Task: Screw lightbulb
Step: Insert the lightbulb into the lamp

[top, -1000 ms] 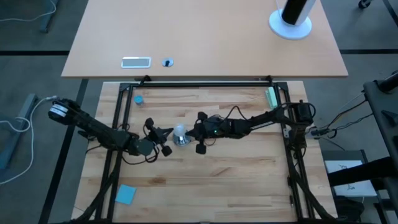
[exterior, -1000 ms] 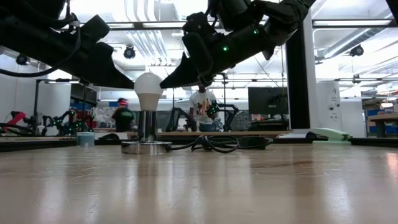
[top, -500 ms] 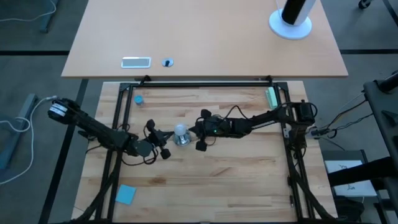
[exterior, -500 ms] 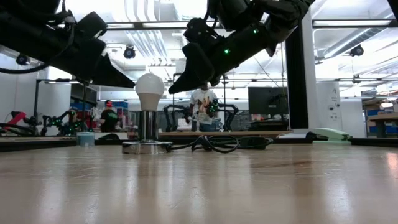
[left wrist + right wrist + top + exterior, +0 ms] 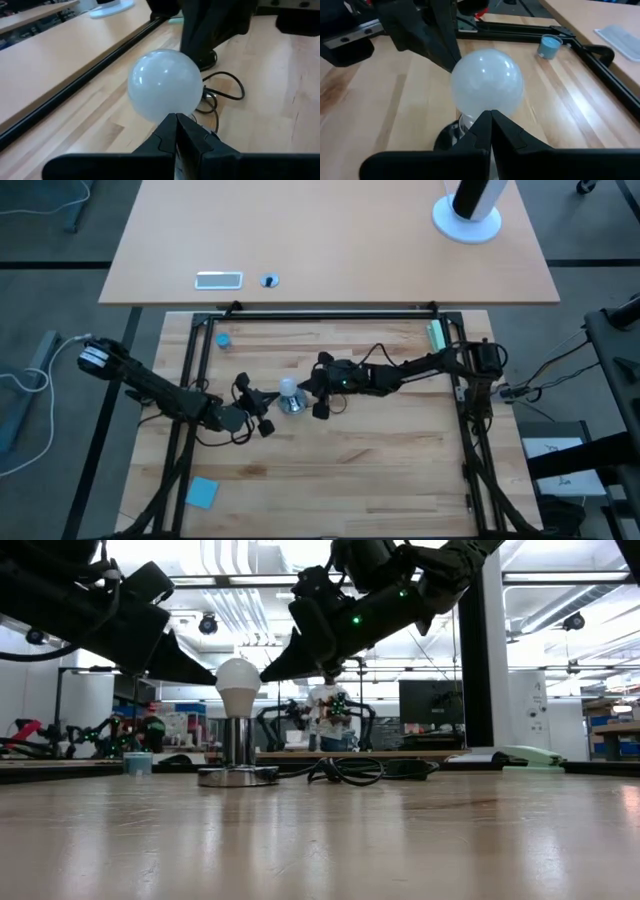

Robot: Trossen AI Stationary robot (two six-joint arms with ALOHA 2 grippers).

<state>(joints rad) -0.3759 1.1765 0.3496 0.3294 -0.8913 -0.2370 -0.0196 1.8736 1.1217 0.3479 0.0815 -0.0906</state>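
Note:
The white frosted lightbulb stands upright with its base in a round silver socket disc on the wooden table. A black cord trails from the disc. My left gripper is shut. It slants down at the bulb's globe from the table's left. My right gripper is also shut and slants down at the globe from the table's right. The two tips stand on opposite sides of the bulb. My left gripper rests the tip of its shut fingers against the left side of the bulb's globe, slanting down from the table's left. The bulb stays upright in the socket. My right gripper rests the tip of its shut fingers against the globe's right side, slanting down from the table's right.
A small blue cap lies near the far left corner of the black frame. A blue square lies near the front left and a green object at the far right. Bare wood lies in front of the socket.
My right gripper drew back a little from the bulb toward the table's right. It then came back to the globe's right side, staying shut. The bulb stays upright in the socket.

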